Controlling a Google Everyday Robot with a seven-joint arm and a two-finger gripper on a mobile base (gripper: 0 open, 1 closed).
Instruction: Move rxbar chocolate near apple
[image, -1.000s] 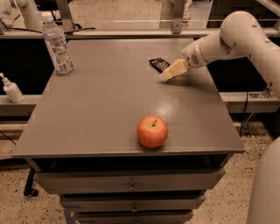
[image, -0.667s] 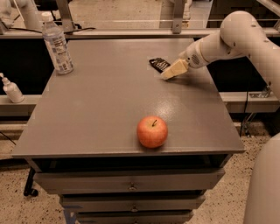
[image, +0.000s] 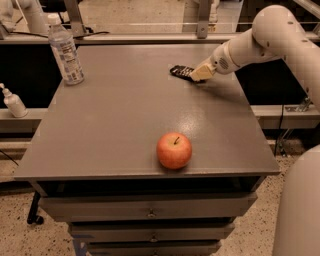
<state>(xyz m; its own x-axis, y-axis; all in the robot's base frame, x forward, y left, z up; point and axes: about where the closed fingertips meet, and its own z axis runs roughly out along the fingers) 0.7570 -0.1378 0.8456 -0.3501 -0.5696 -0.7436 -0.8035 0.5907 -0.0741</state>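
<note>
Here, a grey table (image: 120, 110) with drawers beneath it is seen from the front and slightly above. The rxbar chocolate (image: 180, 71), a flat black-wrapped bar, lies on the table near its far right edge. A white robot arm reaches in from the right, and its gripper (image: 200, 73) sits low on the right end of the bar, touching or covering it. Whether the gripper is open, closed, or has hold of the bar cannot be told from this view. The apple (image: 174, 150), round and red-orange with a dark stem, stands near the front edge, well apart from the bar.

Judging by this layout, the task is at an early stage: the bar has been reached, but carrying it across to the apple is not yet done.

Counted: one bar, one apple, one arm with one gripper. There is also one clear plastic water bottle (image: 65, 50) upright at the far left corner, and one small pump bottle (image: 13, 101) off the table on the left.
</note>
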